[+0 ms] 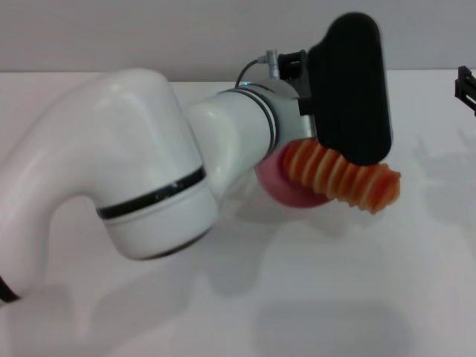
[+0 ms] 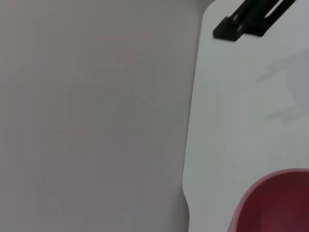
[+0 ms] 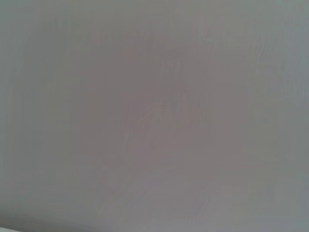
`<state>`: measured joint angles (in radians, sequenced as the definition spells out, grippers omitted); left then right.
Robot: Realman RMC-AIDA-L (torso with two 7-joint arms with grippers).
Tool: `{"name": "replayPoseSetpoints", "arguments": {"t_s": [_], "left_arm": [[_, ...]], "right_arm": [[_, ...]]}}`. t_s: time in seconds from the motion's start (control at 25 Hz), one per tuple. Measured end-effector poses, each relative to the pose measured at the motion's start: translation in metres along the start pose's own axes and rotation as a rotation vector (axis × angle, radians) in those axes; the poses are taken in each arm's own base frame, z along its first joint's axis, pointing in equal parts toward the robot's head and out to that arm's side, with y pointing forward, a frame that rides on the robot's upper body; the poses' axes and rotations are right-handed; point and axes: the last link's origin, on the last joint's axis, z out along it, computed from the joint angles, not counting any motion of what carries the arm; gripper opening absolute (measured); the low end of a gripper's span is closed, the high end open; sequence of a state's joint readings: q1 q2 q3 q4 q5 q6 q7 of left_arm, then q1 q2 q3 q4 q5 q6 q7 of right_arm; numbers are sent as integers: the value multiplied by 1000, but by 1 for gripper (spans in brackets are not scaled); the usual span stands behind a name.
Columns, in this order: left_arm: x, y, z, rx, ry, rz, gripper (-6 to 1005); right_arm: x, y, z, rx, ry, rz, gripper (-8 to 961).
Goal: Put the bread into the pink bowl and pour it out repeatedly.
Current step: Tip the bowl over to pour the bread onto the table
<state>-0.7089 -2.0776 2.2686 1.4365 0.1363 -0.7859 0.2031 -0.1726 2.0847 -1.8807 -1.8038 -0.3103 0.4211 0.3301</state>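
Head view shows the left gripper [image 1: 327, 141] over the tilted pink bowl [image 1: 286, 190]; its fingers are closed on something. The bread [image 1: 346, 178] sticks out sideways, long axis toward the robot's right, probably sliding out. The right gripper [image 1: 465, 88] waits far off.

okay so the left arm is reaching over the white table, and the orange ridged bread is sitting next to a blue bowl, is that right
Not quite: the bowl is pink, not blue. The head view shows the pink bowl under the left arm's wrist, with the bread sticking out beside it, and the left wrist view shows its pink rim too. The rest stands: the left arm reaches over the white table.
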Motion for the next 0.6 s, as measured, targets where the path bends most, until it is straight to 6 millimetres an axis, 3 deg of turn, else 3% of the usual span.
{"name": "replayPoseSetpoints", "arguments": {"t_s": [0.2,0.6], "left_arm": [[5,13,-2,34,35,118,46],[6,15,-4,129,55,247,46]], "right_arm": [[1,0,0,1,8,-1,762],[-2,8,1,-17,13,-5,762]]}}
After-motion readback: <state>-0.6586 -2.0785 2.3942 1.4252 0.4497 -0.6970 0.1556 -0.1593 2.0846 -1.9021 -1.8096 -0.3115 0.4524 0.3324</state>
